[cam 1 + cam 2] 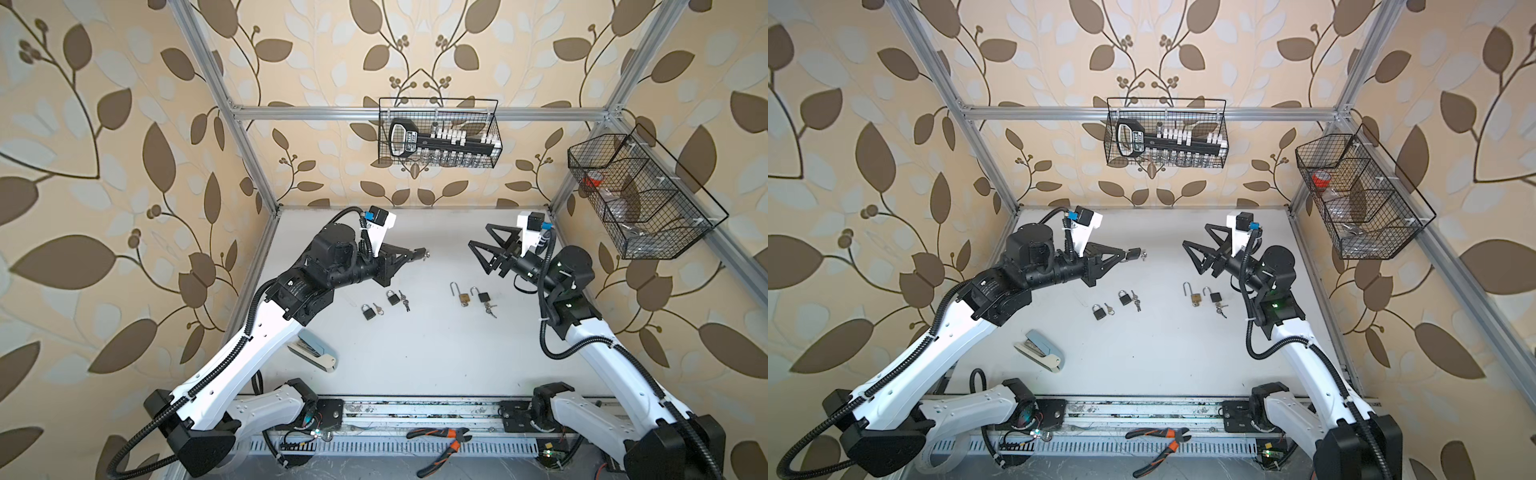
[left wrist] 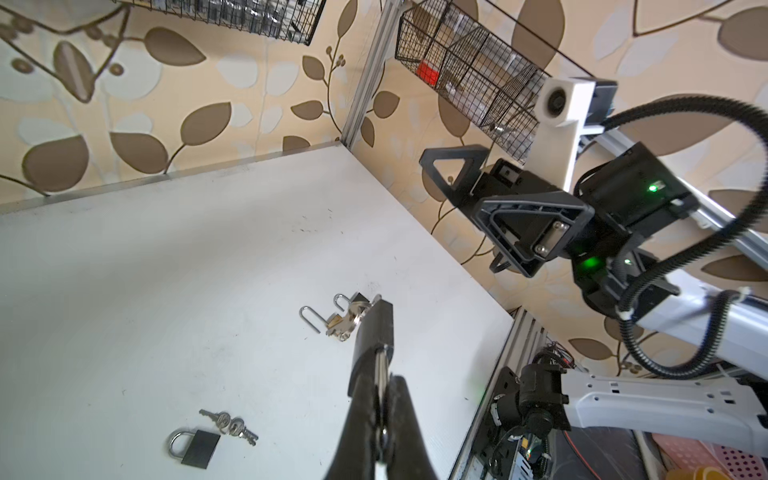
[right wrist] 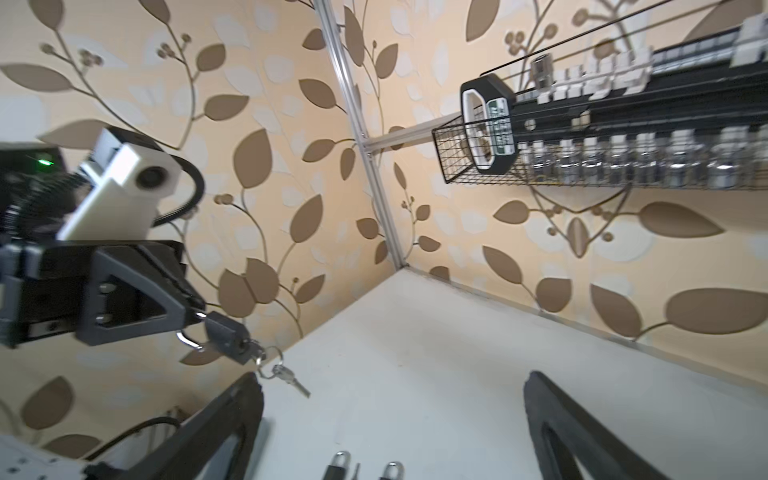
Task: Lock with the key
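The left jaws pinch the padlock (image 3: 224,334) aloft, its key (image 3: 251,348) seemingly in the slot. The right jaws, spread wide, must next close on that key, I think.

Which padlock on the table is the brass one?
The brass padlock, second from the right in a top view: gold body and long shackle; the other three are black.

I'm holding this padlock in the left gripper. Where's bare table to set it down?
Best: front middle of the table, bordered by the stapler, the front rail and the padlock row. Also bare: the back strip between the left gripper, the right gripper and the wall. Crowded: the middle row, black padlocks and keys, brass padlock.
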